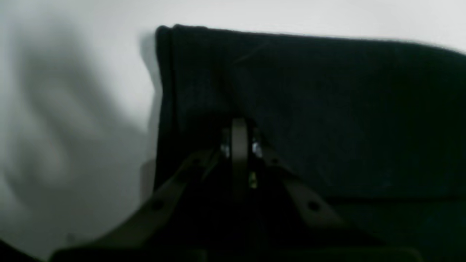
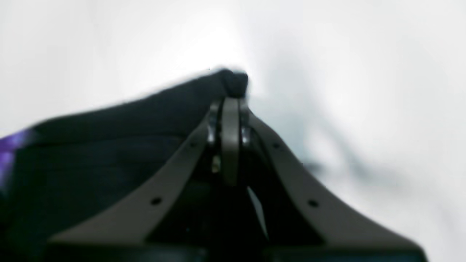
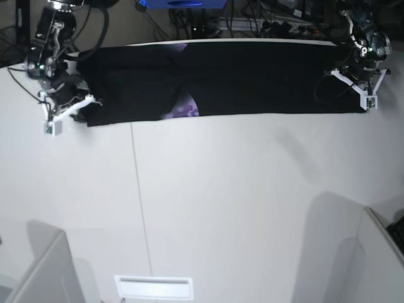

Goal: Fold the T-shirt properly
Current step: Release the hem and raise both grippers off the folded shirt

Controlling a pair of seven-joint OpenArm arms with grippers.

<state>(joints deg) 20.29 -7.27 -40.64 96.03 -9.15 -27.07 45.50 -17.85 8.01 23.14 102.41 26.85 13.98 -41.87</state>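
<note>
The black T-shirt lies stretched as a long band across the far part of the white table. A bit of purple print peeks out at its near edge. On the right of the base view, my left gripper is at the shirt's end; the left wrist view has this gripper shut on black cloth near a folded edge. At the opposite end is my right gripper. Seen by the right wrist camera, it is shut on a corner of the shirt, with purple at the frame's left edge.
Cables and equipment crowd the space behind the table's far edge. A seam runs down the tabletop. A white slotted plate lies at the near edge. Grey panels stand at the near left and near right.
</note>
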